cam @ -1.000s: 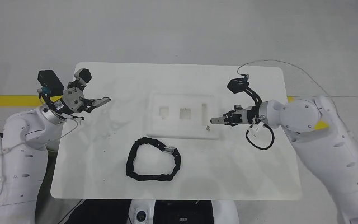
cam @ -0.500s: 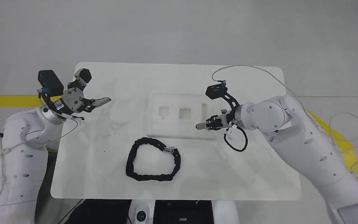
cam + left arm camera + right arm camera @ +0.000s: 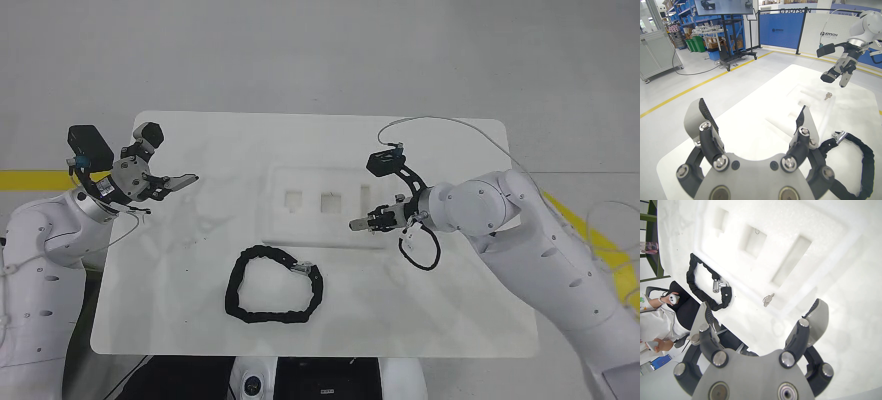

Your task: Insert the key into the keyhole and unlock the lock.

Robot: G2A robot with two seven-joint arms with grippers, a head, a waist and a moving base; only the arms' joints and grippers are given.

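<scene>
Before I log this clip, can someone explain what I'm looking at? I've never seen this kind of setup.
This is a two-armed robot at a white table. One picture looks down from above; the other two come from cameras on its wrists. The claws are grippers: the left gripper is open over the table's edge, the right gripper open close to a small key. The key lies on the rim of a white foam tray. Beside the tray lies a black chain lock. Nothing is held.

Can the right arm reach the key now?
Probably yes: the right end effector is open close to the key, which lies bare on the edge of the foam tray, nothing between them.
</scene>
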